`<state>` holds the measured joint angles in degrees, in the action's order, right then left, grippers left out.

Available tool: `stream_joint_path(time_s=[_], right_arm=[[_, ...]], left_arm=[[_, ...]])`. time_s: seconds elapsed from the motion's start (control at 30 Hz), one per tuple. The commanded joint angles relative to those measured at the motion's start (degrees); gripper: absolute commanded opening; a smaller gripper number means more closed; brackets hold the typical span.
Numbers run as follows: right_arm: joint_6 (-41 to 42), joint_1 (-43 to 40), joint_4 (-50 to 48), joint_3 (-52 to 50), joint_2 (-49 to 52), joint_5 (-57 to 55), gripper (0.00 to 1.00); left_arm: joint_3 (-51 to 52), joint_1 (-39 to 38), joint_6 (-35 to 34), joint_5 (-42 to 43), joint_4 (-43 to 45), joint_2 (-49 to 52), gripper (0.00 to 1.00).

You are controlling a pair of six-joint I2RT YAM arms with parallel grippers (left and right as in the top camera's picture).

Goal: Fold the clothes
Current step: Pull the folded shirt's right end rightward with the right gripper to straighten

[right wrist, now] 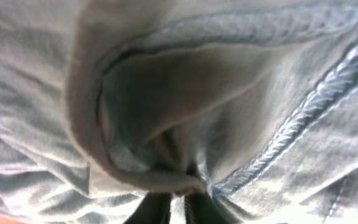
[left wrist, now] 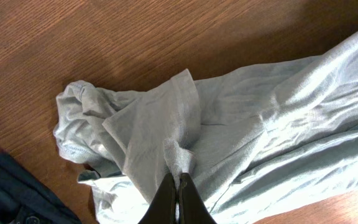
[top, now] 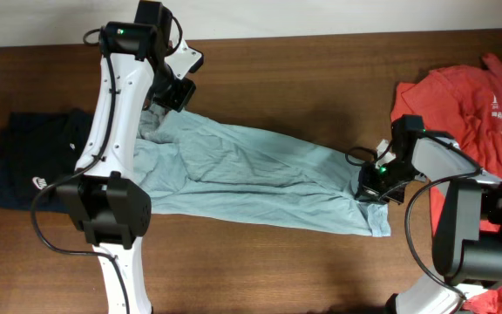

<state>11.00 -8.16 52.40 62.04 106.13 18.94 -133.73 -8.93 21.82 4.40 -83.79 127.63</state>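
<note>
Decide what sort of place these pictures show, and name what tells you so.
Probably a robotics lab bench: at a wooden table, the left gripper and right gripper each pinch a light blue garment, with a red shirt and a dark garment lying aside.

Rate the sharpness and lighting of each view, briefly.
Overhead: sharp and evenly lit across the table. Left wrist: crisp on the light blue garment, with a dark shadow on the wood at the top right. Right wrist: too close, so the cloth is soft and blurred, its fold dark in the middle and washed out at the lower right.
</note>
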Motion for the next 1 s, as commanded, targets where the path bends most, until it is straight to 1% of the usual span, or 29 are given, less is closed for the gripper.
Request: stream_joint_path(time_s=[0.0, 0.07, 0.17, 0.23, 0.3, 0.43, 0.53, 0.83, 0.97], right_arm=[[0.0, 0.2, 3.1, 4.2, -0.2, -1.7, 0.07], [0.0, 0.2, 6.1, 6.9, -0.4, -4.9, 0.04], [0.0, 0.2, 10.7, 11.6, -1.1, -9.4, 0.04], [0.0, 0.2, 12.2, 13.5, -1.7, -9.6, 0.04], [0.0, 0.2, 13.0, 14.5, -2.2, -10.1, 0.04], [0.0, 0.2, 16.7, 16.9, -2.4, -18.6, 0.04], [0.0, 0.2, 20.3, 18.2, -2.4, -22.5, 0.04], [0.0, 0.2, 23.3, 18.6, -2.4, -23.7, 0.04], [0.0, 0.2, 23.3, 18.6, -2.4, -23.7, 0.04]], left_arm=[[-0.1, 0.1, -0.5, -0.5, 0.0, 0.2, 0.0], [-0.1, 0.1, -0.5, -1.2, 0.0, 0.2, 0.0], [-0.1, 0.1, -0.5, -1.3, 0.0, 0.2, 0.0], [-0.1, 0.1, -0.5, -1.3, 0.0, 0.2, 0.0], [-0.1, 0.1, -0.5, -1.5, -0.1, 0.2, 0.0], [-0.1, 0.1, -0.5, -4.6, -1.4, 0.2, 0.0], [-0.1, 0.1, -0.5, -5.3, -3.1, 0.2, 0.0], [-0.1, 0.1, -0.5, -5.2, -11.0, 0.2, 0.01], [-0.1, 0.1, -0.5, -3.2, -12.1, 0.2, 0.02]])
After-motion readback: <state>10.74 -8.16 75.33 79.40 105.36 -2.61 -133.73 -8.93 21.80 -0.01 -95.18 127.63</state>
